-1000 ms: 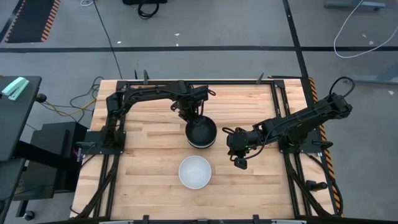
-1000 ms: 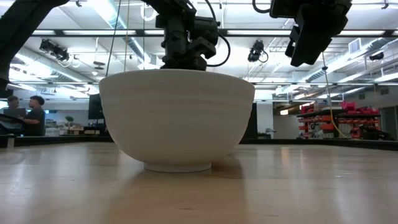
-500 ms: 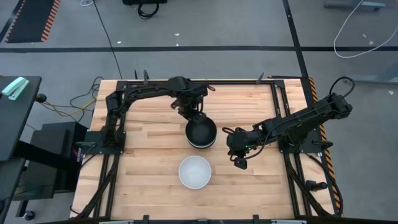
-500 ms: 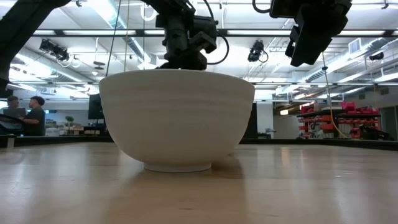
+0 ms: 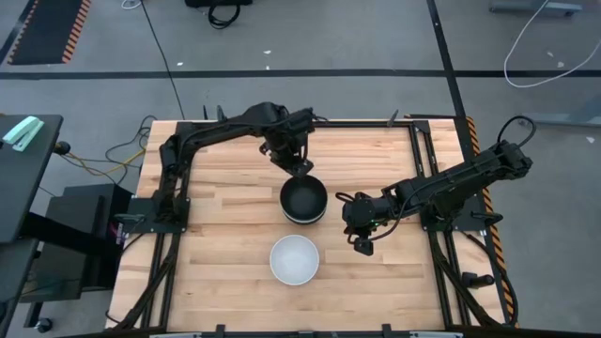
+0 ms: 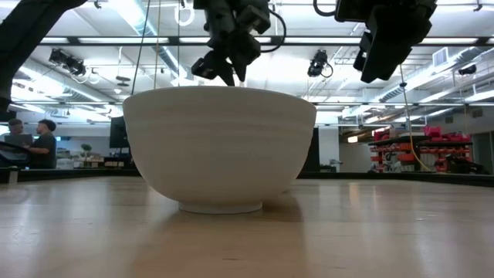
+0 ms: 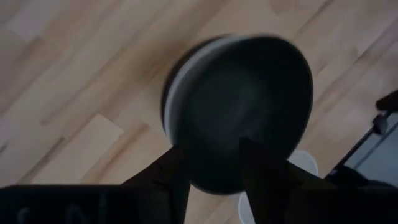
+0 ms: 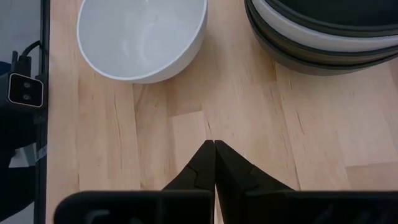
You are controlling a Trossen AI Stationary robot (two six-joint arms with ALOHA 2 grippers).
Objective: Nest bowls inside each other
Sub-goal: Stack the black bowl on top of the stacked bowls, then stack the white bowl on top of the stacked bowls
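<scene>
- Four bowls look nested in my stack [image 5: 303,200] mid-desk; one white bowl [image 5: 294,259] sits apart, nearer the front.
- Left claw [image 5: 300,166] hovers open, empty, above the stack.
- Right claw [image 5: 362,246] waits closed, beside it.

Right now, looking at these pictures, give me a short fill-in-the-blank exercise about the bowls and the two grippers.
1. The bowl standing alone is ____ in colour.
2. The top bowl of the nested stack is ____ in colour.
3. The gripper hovering over the far rim of the stack is the ____ gripper.
4. The right gripper has its fingers ____ and holds nothing.

Missing words: white; black; left; shut
</scene>
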